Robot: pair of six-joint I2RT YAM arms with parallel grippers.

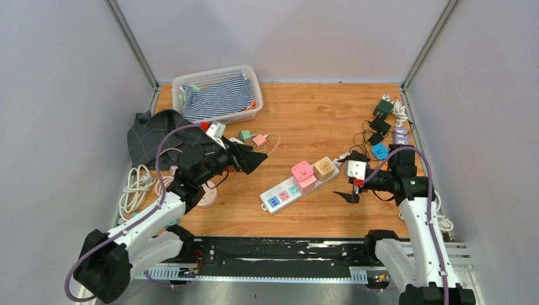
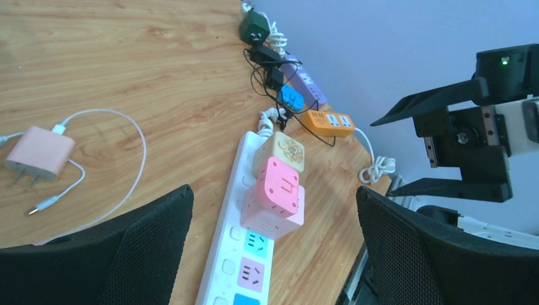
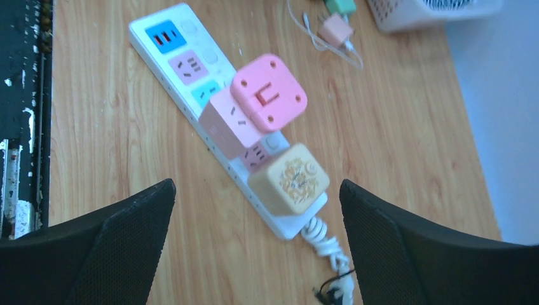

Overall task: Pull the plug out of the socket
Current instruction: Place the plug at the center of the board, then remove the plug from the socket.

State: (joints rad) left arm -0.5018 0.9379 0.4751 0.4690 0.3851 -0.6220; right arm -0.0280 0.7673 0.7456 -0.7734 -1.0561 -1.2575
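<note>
On the far left of the wooden table (image 1: 318, 117) lies a grey checked cloth (image 1: 151, 136), with a coil of white cable (image 1: 133, 185) in front of it. Behind them stands a white plastic basket (image 1: 249, 113) with a striped cloth in it.

Next comes my left gripper (image 1: 251, 159). My two black left fingers (image 2: 140, 248) are spread wide apart and hold nothing. A small pink charger with a thin white wire (image 2: 39, 152) lies on the wood just beside them.

In the middle is the long white power strip (image 1: 283, 196). It lies slanted on the table. A pink cube plug (image 1: 303, 171) is stuck into it, and right next to that a light brown cube plug with a round pattern (image 1: 324, 166) is stuck in too, close to the end where the white cord comes out. Both plugs are in their sockets. From my left wrist I see the strip and the plugs out in front, in the gap between my fingers. I am not touching them.

My right gripper (image 1: 346, 178) is near the brown plug's end of the strip, to its right. My black right fingers (image 3: 114, 241) are wide apart too and hold nothing. The two plugs sit in front of them, in line with the gap, and do not touch them.

Far right, by the wall, is a heap of chargers and black wires (image 1: 381, 130).
</note>
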